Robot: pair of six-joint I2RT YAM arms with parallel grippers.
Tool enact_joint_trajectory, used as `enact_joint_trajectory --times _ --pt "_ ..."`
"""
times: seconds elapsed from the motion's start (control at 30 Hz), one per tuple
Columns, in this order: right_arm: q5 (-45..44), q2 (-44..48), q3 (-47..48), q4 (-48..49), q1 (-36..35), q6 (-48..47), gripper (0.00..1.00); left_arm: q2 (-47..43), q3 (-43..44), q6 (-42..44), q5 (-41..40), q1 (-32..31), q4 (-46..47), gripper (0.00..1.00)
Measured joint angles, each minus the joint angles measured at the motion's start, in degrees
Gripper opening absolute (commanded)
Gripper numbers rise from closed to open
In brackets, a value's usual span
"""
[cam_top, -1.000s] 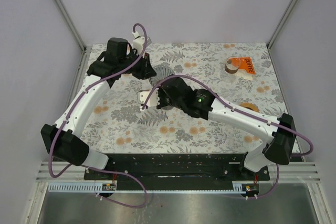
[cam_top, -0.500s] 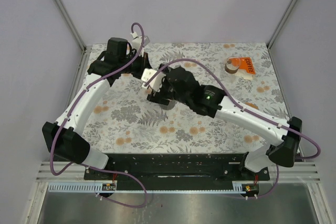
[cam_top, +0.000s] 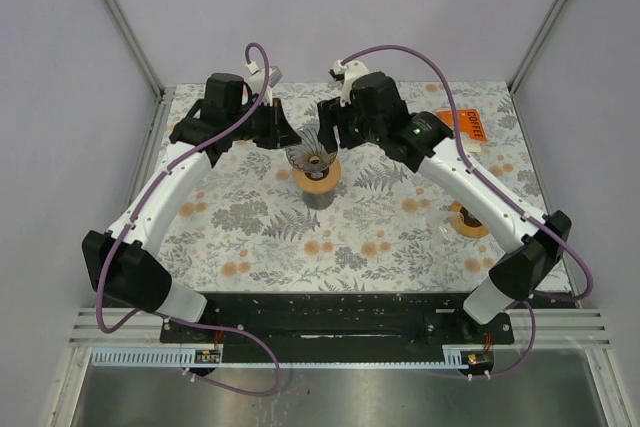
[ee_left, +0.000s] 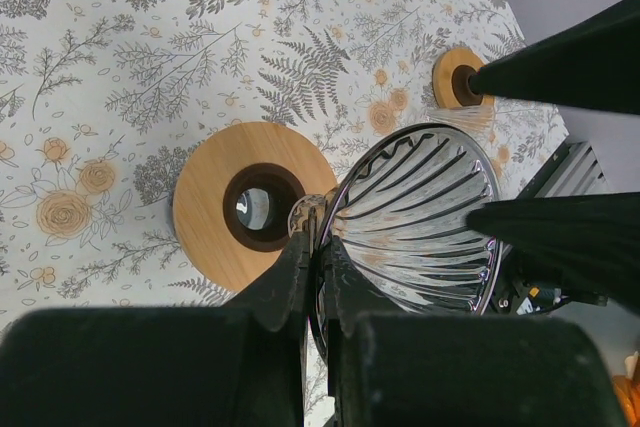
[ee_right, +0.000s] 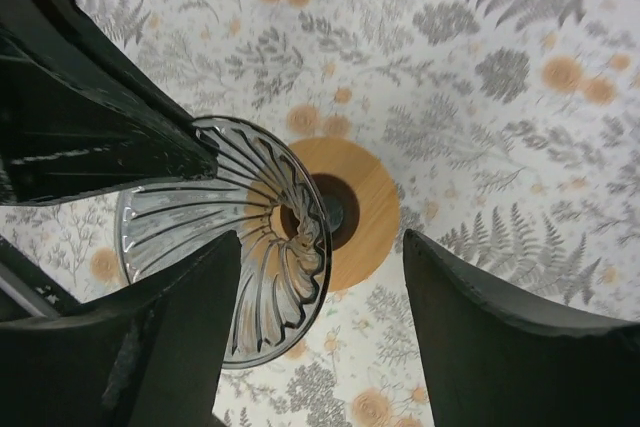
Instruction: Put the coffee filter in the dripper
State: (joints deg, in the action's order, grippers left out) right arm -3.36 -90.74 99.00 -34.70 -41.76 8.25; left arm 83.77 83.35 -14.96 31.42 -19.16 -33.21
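Robot lab test cell, not a kitchen. Floral tablecloth (cam_top: 250,217) is boxed in by blank grey panels (cam_top: 330,7), with aluminium posts (cam_top: 120,22) rising from its far corners. Black base plate (cam_top: 330,309) runs along the cloth's near edge, left arm (cam_top: 165,192) and right arm (cam_top: 480,202) bolted to it. Slotted cable duct (cam_top: 300,357) and bare steel sheet (cam_top: 300,397) sit nearer than the plate. Purple cables (cam_top: 250,52) loop above the cloth's far side. Only domestic touch besides the cloth: coffee gear, e.g. glass dripper (cam_top: 308,152) over its far middle.
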Motion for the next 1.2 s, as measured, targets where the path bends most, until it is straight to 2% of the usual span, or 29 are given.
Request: enact_joint_trajectory --times 0.07,0.13,0.27,0.37,0.43,0.87,1.2 --pt "1.03 -1.51 -0.48 -1.18 -0.09 1.62 0.64 0.0 -0.24 -0.37 0.0 0.02 0.35 0.0" --pt "2.03 -2.71 -1.03 -2.45 -0.09 3.04 0.54 0.0 -0.37 -0.72 -0.02 0.04 0.42 0.0" --pt "3.17 -3.76 -1.11 -3.48 0.17 4.85 0.24 0.0 -0.61 -1.62 0.02 0.17 0.46 0.0" --pt "4.55 -4.39 -1.11 -3.26 1.11 6.73 0.06 0.04 -0.85 -1.79 -0.09 0.33 0.92 0.0" --pt "5.99 -4.94 -1.11 -2.14 2.47 8.87 0.0 0.28 -1.44 -1.92 -0.15 0.48 1.25 0.0" --pt "11.98 -12.57 -0.31 -1.75 5.6 10.23 0.0 6.14 -3.41 -2.12 -0.35 1.68 2.69 0.0" --pt "12.63 -13.31 0.11 -4.46 5.73 9.88 0.0 6.23 -5.88 -2.91 0.5 1.62 3.65 0.0"
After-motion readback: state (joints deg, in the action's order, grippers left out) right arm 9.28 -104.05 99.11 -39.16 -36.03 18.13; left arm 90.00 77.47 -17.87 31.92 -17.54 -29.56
